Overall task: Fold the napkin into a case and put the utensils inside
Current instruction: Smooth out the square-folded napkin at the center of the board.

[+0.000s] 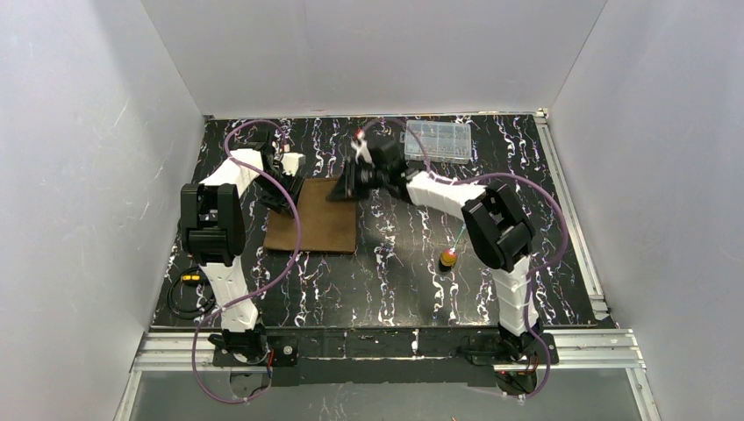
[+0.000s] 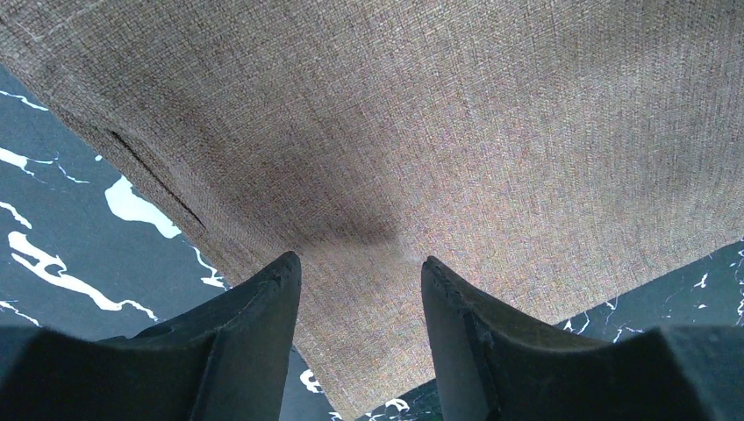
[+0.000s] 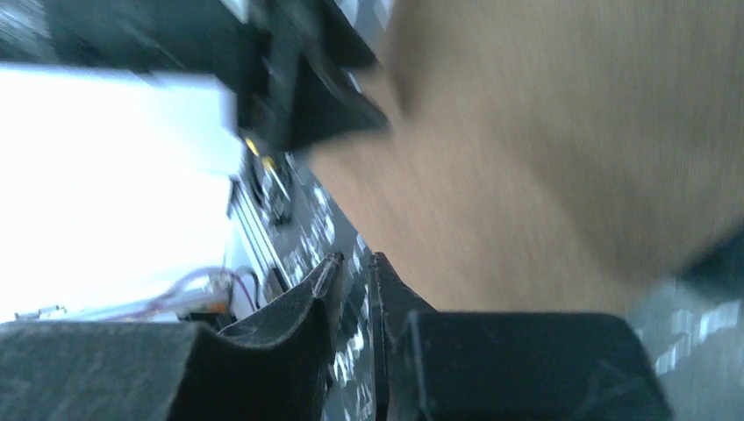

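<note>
Losing the corner is my worry: the napkin [image 1: 311, 219] lies flat on the table, left of centre. If my right gripper [image 3: 355, 263] pulls without a true hold, the fold will slip or skew. Its fingers sit nearly together beside the cloth's edge, but that view is blurred and I can't tell whether they pinch anything. The right arm reaches across to the napkin's far corner. My left gripper [image 2: 360, 263] stands with jaws apart, tips down on the cloth, which puckers between them.
</note>
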`<action>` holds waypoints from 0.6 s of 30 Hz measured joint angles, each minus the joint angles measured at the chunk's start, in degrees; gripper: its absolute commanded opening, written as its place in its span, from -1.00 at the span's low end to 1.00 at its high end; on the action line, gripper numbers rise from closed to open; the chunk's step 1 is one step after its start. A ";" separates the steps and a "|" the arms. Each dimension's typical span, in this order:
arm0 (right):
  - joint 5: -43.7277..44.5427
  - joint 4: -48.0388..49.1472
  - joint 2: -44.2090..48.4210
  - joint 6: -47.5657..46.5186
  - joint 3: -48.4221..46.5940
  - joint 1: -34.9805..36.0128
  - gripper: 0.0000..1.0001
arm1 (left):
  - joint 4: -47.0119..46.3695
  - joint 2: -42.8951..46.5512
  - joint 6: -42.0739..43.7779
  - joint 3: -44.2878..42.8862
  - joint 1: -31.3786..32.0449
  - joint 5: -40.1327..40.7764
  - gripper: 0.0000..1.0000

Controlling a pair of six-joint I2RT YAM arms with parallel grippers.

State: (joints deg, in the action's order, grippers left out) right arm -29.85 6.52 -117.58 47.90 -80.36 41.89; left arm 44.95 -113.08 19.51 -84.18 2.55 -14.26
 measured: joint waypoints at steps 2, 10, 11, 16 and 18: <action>0.11 -1.09 -2.29 -1.14 -8.83 -0.98 -0.40 | 0.00 0.00 0.00 0.00 0.00 0.00 0.01; 3.87 -5.77 -15.61 -4.48 -27.87 -4.57 -0.40 | 1.42 0.02 -0.59 -1.42 -0.35 -1.03 0.14; 4.35 -6.54 -17.40 -4.59 -27.98 -4.90 -0.40 | 1.92 0.02 -0.79 -2.16 -0.57 -1.57 0.15; 4.42 -8.31 -23.93 -3.52 -27.71 -6.12 -0.42 | 3.78 0.15 -1.88 -6.91 -4.07 -4.81 0.43; 5.20 -8.09 -23.91 -3.54 -27.69 -6.36 -0.42 | 4.09 0.37 -2.08 -8.15 -6.14 -5.42 0.61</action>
State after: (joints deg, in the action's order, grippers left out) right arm -24.64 -1.56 -141.49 44.36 -108.05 35.53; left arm 49.04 -112.71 17.43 -92.33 -3.60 -19.68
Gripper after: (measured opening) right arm 0.292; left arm 0.681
